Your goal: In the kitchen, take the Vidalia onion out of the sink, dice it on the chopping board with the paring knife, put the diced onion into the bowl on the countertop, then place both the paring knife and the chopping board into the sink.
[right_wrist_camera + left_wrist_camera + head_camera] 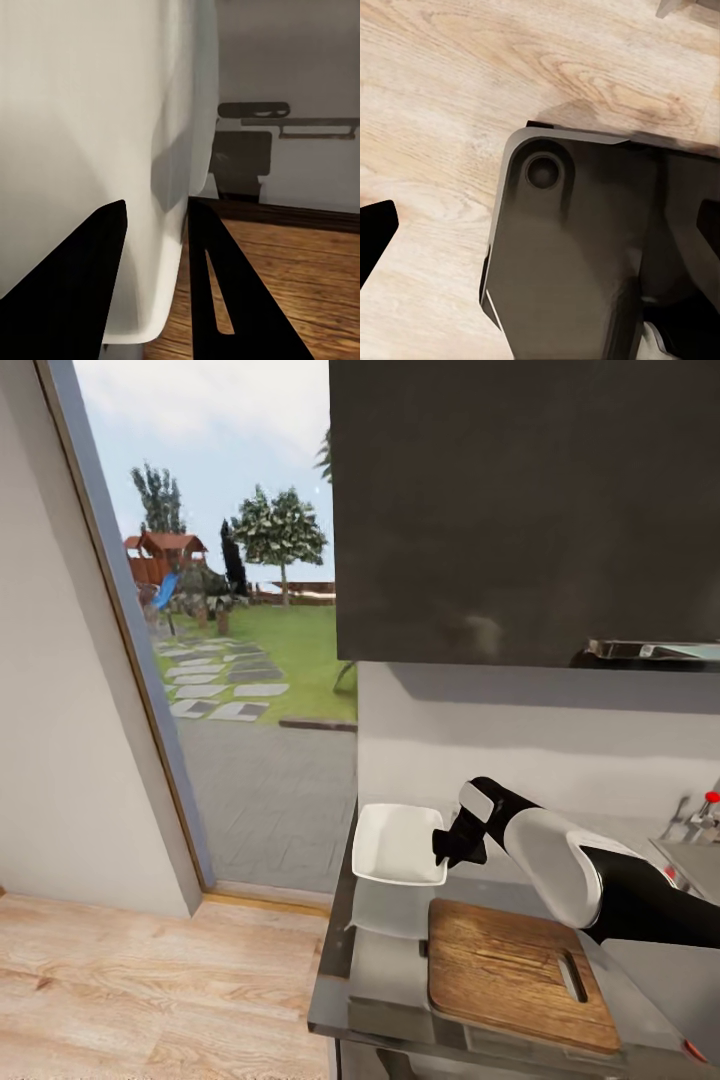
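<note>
Spanning the lower right of the head view, the table (385, 970) is the largest task thing in sight, a smooth grey worktop with a thin metallic front edge; take the chopping board (505, 965) as the landmark for everything else. The board lies flat near the table's front edge, its slot handle toward the sink side. It looks stiff and fairly heavy for one pair of jaws, so the slot end or a long edge seems the sensible place to take hold when it goes to the sink. The tap's red dot (712, 796) shows beyond the board's far right corner.

Just beyond the board's far left corner is the bowl (395, 845), shallow, white and squarish, raised and tilted above the table and casting a pale reflection below it. It should be rigid, light and glossy, so likely slippery, and it could crack if dropped. Its thin rim is the only real purchase.

The right gripper (447, 847) is at the bowl's rim on the side nearest the board. In the right wrist view its dark fingers (79, 285) straddle the white wall (112, 150), one inside and one outside, pinching it. A rim pinch like this may let the bowl swing.

I cannot tell how the left jaws stand; that wrist view looks down on the wooden floor (442, 90).
</note>
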{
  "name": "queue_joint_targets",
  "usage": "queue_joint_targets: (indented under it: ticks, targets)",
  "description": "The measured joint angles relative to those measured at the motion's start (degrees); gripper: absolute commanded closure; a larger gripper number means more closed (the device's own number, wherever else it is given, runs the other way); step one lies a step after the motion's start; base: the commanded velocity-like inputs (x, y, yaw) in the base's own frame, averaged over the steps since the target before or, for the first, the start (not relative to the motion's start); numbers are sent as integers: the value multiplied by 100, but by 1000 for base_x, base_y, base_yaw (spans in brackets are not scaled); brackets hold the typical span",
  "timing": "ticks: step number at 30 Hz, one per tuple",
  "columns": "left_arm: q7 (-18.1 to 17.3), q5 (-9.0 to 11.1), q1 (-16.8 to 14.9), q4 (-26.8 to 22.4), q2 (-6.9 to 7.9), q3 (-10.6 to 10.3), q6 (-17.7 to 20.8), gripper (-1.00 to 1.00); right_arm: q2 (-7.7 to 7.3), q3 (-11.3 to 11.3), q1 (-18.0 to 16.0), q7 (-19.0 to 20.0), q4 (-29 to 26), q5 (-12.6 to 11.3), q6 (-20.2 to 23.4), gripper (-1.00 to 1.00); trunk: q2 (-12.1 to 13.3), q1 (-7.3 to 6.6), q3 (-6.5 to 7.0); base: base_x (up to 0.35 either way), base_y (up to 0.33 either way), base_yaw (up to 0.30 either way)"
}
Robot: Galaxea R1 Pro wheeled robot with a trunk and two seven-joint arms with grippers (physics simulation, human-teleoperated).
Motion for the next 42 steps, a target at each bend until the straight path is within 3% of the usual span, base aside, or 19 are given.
queue_joint_targets:
  ticks: [42]
  targets:
    - [0,0,0,0,0,0,0,-100,0,-1,0,4,0,-1,0,100,-1,0,-77,11,-22,0]
